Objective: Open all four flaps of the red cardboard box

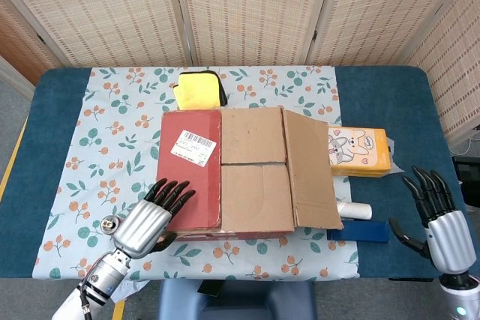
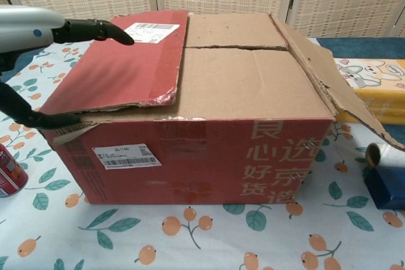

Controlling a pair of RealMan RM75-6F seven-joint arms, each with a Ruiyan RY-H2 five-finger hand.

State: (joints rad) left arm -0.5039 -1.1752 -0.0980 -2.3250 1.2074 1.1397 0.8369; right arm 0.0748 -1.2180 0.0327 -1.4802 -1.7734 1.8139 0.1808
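Red cardboard box [image 1: 240,177] sits mid-table on the floral cloth [image 1: 97,148]. Its red left flap [image 1: 191,170] with the white shipping label lies flat, the two brown inner flaps are down, and the right brown flap [image 1: 311,174] slants outward over the box's right edge. I have my left hand [image 1: 154,215] at the box's near-left corner, fingers spread over the red flap and thumb at the flap's front edge, holding nothing that I can see. My right hand [image 1: 439,211] hangs well right of the box, fingers wide apart, empty. A yellow pouch [image 1: 199,89] lies behind the box and an orange carton [image 1: 360,151] beside it.
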